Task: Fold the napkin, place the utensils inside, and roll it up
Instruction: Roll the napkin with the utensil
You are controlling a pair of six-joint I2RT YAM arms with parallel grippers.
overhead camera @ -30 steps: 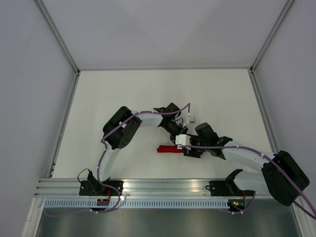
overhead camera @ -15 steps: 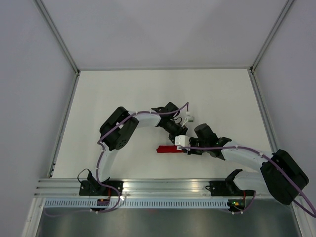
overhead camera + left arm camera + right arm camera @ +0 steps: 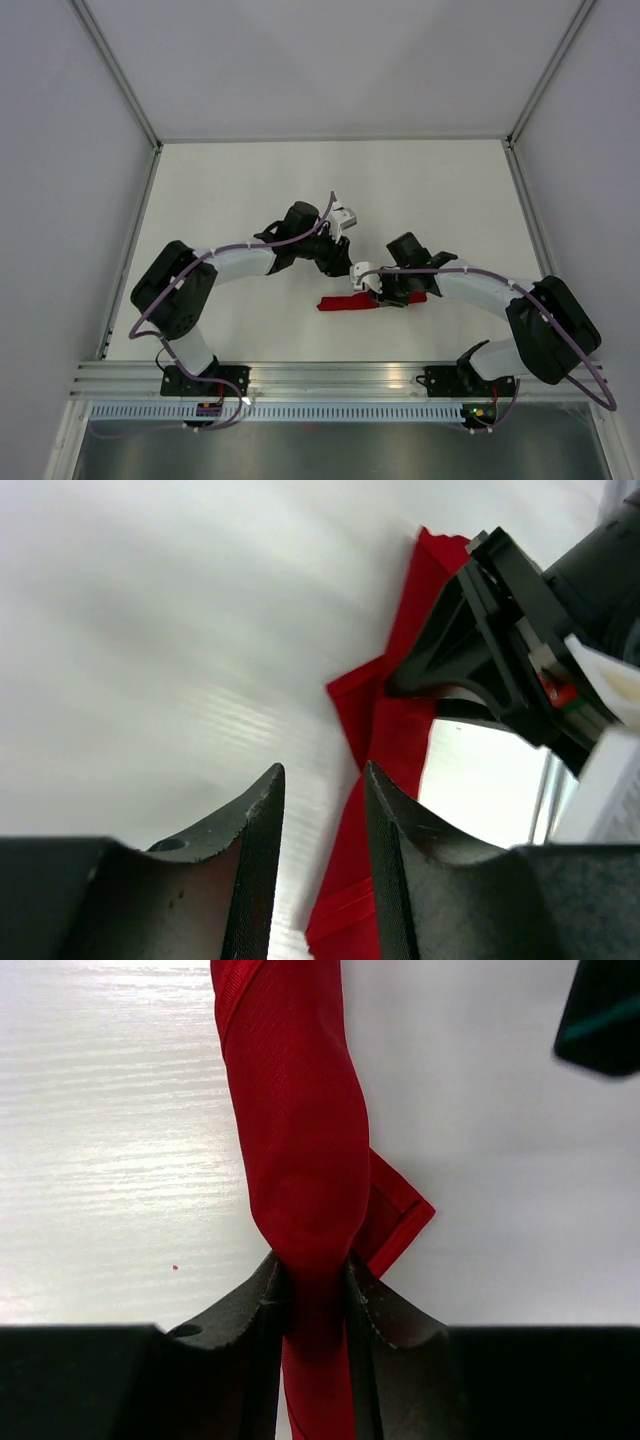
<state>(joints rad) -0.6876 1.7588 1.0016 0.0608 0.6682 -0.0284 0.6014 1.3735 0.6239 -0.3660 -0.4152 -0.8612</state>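
The red napkin (image 3: 340, 303) lies rolled into a narrow tube on the white table, running left to right. My right gripper (image 3: 388, 296) is shut on the roll near its middle. In the right wrist view its fingers (image 3: 262, 1300) squeeze the napkin (image 3: 300, 1110), and a hemmed corner flap (image 3: 400, 1222) sticks out beside them. My left gripper (image 3: 347, 266) hovers just behind the roll, open and holding nothing. Between its tips (image 3: 323, 770) I see only table and the napkin (image 3: 400, 730) edge. The utensils are hidden.
Grey walls (image 3: 80, 200) close in the white table (image 3: 250, 180) on three sides. An aluminium rail (image 3: 330, 378) with both arm bases runs along the near edge. The two wrists stand close together over the roll.
My left gripper opened and drew back from the napkin as its arm swung left. My right gripper closed on the roll's middle. The roll stayed in place.
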